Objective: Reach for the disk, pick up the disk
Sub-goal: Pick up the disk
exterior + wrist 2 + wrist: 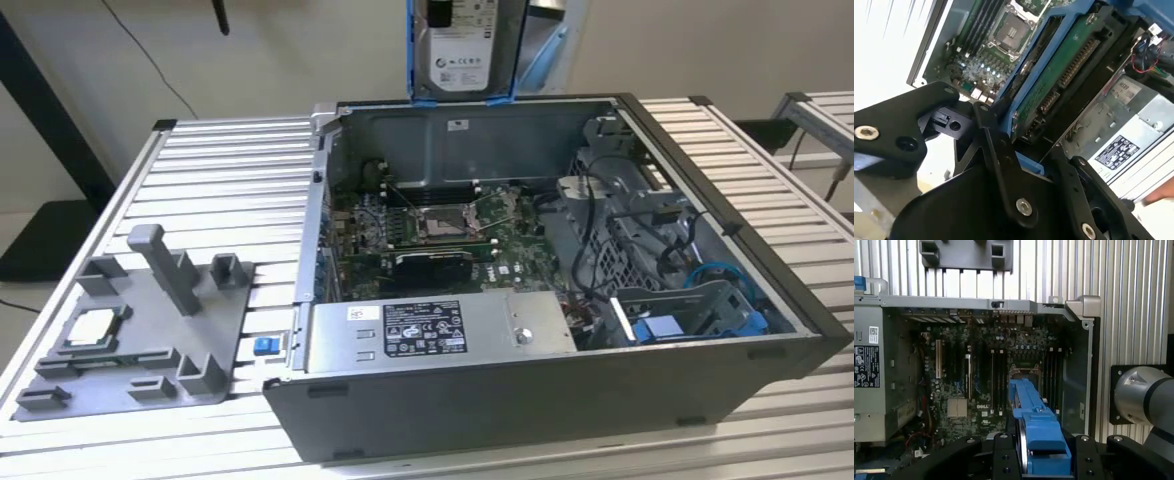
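the tool (1044, 457) was closed on the disk (461, 50), upright at the exterior view's top centre, above the computer case (534, 400).

Robotics lab: slatted aluminium table (214, 170), opened computer case (534, 400), grey parts fixture (147, 330).

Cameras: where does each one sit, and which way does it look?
Exterior view: off the arm, above the table, looking down into the open case; the disk hangs over its far wall.
First wrist view: on the arm, looking down into the case; the gripper, shut on the edge-on disk, and a grey arm joint show.
Second wrist view: on the arm, looking along the disk's green board side; black gripper links show.
Both wrist views share disk, gripper and motherboard.
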